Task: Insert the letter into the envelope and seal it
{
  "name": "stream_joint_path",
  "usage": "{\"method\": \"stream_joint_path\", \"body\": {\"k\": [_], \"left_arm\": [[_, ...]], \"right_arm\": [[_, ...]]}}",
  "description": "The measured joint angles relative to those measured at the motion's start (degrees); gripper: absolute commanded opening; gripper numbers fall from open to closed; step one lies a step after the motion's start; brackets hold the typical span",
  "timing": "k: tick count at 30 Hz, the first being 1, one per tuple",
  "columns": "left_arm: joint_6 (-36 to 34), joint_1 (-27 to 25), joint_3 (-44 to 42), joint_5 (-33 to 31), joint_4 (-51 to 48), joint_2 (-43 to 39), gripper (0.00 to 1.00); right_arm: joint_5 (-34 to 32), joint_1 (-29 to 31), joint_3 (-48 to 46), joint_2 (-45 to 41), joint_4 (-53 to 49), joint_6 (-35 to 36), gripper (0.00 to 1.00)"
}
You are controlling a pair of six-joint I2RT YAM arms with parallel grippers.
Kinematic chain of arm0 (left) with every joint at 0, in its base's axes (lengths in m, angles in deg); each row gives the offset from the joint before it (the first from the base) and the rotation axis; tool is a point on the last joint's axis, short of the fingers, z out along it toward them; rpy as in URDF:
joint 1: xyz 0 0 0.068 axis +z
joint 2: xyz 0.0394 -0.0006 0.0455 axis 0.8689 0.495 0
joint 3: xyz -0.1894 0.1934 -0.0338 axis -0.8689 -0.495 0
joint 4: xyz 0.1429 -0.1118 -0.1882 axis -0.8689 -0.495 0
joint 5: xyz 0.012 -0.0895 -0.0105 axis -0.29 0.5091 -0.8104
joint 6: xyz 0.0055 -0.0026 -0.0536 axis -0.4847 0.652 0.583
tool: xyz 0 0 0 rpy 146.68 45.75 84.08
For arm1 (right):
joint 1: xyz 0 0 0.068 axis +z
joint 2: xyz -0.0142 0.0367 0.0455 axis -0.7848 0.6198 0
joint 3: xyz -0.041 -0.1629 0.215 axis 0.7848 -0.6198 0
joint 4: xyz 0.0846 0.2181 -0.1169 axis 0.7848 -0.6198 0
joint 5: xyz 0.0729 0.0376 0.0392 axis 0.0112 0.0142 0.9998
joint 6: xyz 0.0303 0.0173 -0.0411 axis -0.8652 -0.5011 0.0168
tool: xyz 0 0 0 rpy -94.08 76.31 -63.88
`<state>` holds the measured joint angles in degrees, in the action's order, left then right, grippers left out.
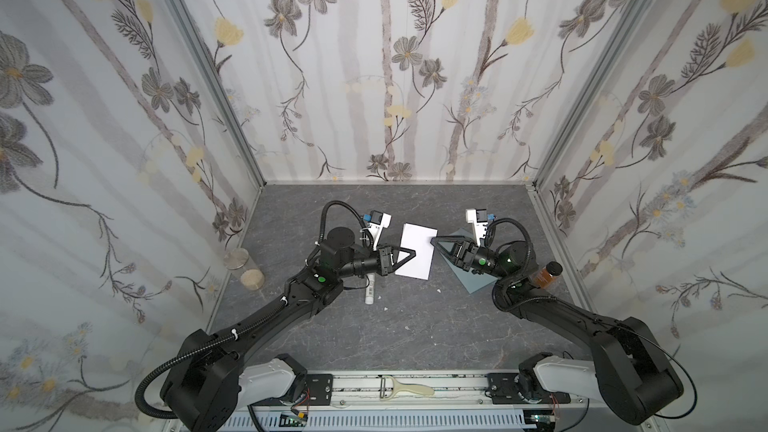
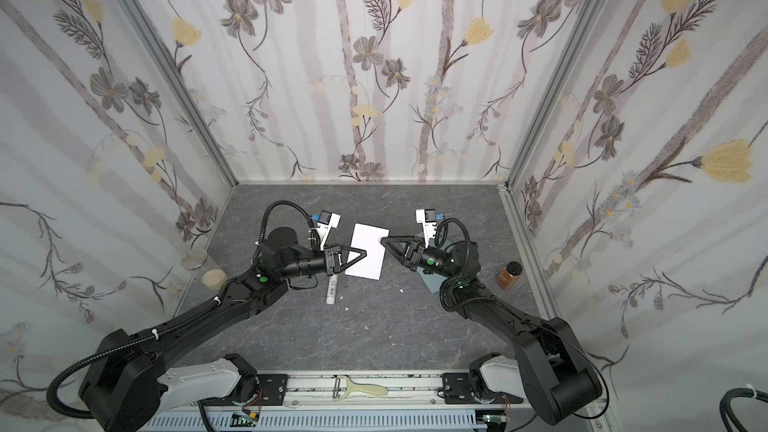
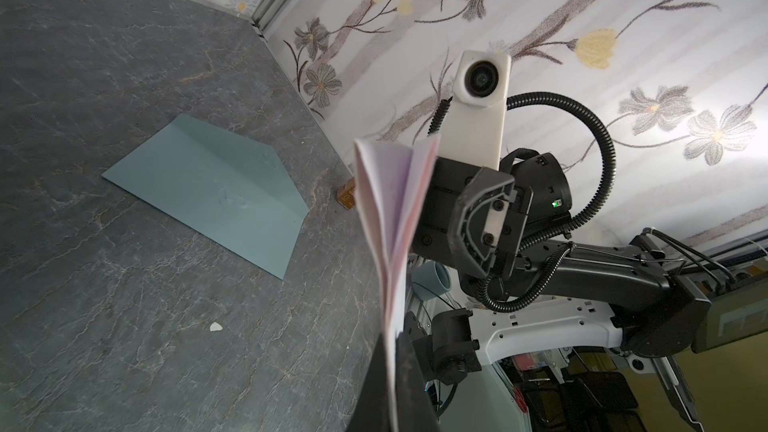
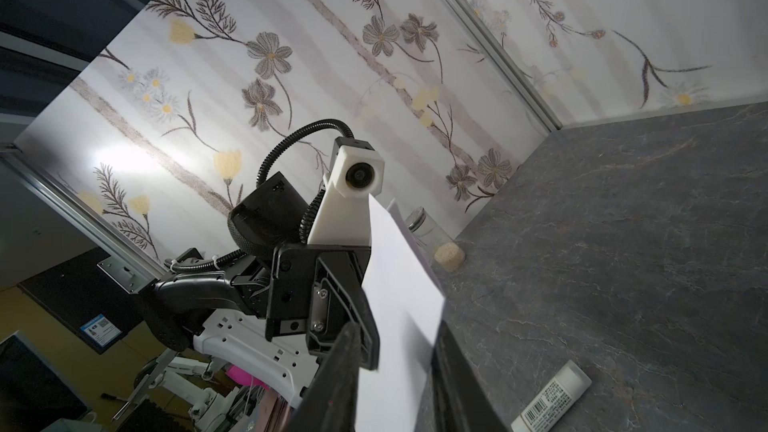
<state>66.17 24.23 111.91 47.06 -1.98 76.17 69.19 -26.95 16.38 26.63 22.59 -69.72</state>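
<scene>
Currently the thin, pale pinkish-white paper letter (image 1: 415,257) is held up above the dark grey marbled table (image 1: 374,334) between both arms, plain white side up in both top views, its long axis running away from the robot's base. Left gripper (image 1: 411,252) is on the left long edge, jaws pressed together, pinching the sheet; the left wrist view shows folded leaves fanning out from that pinch. Right gripper (image 1: 434,240) sits at the far right corner. The right wrist view shows paper passing between its 2 fingers (image 4: 353,367), but I cannot tell whether they clamp it or stand slightly parted. Flat dusty blue-grey paper envelope (image 3: 208,189) lies on the table to the right of the letter, mostly under the right arm's wrist, so the right arm is nearer. Its pointed flap looks folded open; its long axis runs slantwise, the exact line hidden in the top views. Judgement: the sheet must travel rightward and down to the envelope's mouth, and the right arm covers that spot. Small white glue stick (image 1: 370,290) lies near the left arm.
</scene>
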Motion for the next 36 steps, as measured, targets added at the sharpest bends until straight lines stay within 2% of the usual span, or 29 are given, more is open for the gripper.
{"method": "stream_joint_path", "body": {"k": [1,3,5,6,9,11,13,14,17,20,21,22,24,26,28,30,33,34,36], "left_arm": [[0.1,0.0,0.0,-0.3,0.0,0.0,0.0],[0.4,0.0,0.0,-0.7,0.0,0.0,0.0],[0.7,-0.1,0.0,-0.7,0.1,0.0,0.0],[0.9,-0.2,0.0,-0.8,0.3,0.0,0.0],[1.4,-0.1,0.0,-1.5,0.7,-0.1,0.0],[1.5,-0.1,0.0,-2.2,0.9,-0.2,0.0],[1.6,-0.1,0.0,-2.4,1.2,-0.2,0.0],[1.7,-0.1,0.0,-2.4,1.3,-0.2,0.0],[1.9,-0.1,0.3,-2.6,2.0,0.0,0.0],[2.8,-0.1,0.3,-2.8,2.4,0.4,0.0],[3.0,-0.2,0.3,-2.9,2.6,0.5,0.0],[3.0,-0.2,0.3,-3.3,2.6,0.5,0.0],[3.2,-0.2,0.3,-3.5,3.0,0.5,0.0],[3.3,-0.2,0.3,-3.8,3.3,0.5,0.0],[3.4,-0.2,0.3,-4.2,3.5,0.5,0.0],[3.6,-0.2,0.3,-4.8,3.7,0.5,0.0],[4.2,-0.2,0.3,-5.2,4.3,0.5,0.0],[4.3,-0.2,0.2,-5.2,4.4,0.5,0.0],[4.5,-0.2,0.2,-5.4,4.9,0.5,0.0]], "right_arm": [[0.1,0.1,0.0,-0.1,-0.5,-0.1,0.0],[-0.1,0.3,-0.2,-0.1,-1.3,0.6,0.3],[0.1,0.3,-0.4,-0.2,-1.6,0.6,0.46],[0.0,0.4,-0.6,-0.4,-1.7,0.8,0.47],[0.0,0.5,-0.9,-0.9,-1.6,1.5,0.48],[0.0,0.8,-1.2,-1.2,-1.6,1.5,0.42],[0.0,1.0,-1.5,-1.2,-1.8,1.5,0.17],[0.0,1.1,-1.7,-1.3,-1.9,1.7,0.0],[0.0,1.3,-1.8,-1.5,-2.3,2.1,0.0],[0.0,1.6,-1.9,-1.7,-2.9,2.0,0.36],[0.0,1.6,-1.9,-1.9,-3.2,2.1,0.45],[0.0,1.7,-2.0,-2.1,-3.3,2.1,0.48],[0.0,1.9,-2.3,-2.4,-3.6,2.5,0.49],[0.0,2.3,-2.5,-2.6,-3.6,2.8,0.45],[0.0,2.6,-2.7,-2.7,-3.7,2.8,0.29],[0.0,3.1,-3.0,-2.7,-3.8,2.9,0.0],[-0.5,3.7,-3.1,-2.1,-3.7,2.7,0.02],[-0.9,3.8,-3.1,-2.0,-3.7,2.6,0.19],[-1.0,4.0,-3.3,-1.9,-3.7,2.5,0.38]]}}
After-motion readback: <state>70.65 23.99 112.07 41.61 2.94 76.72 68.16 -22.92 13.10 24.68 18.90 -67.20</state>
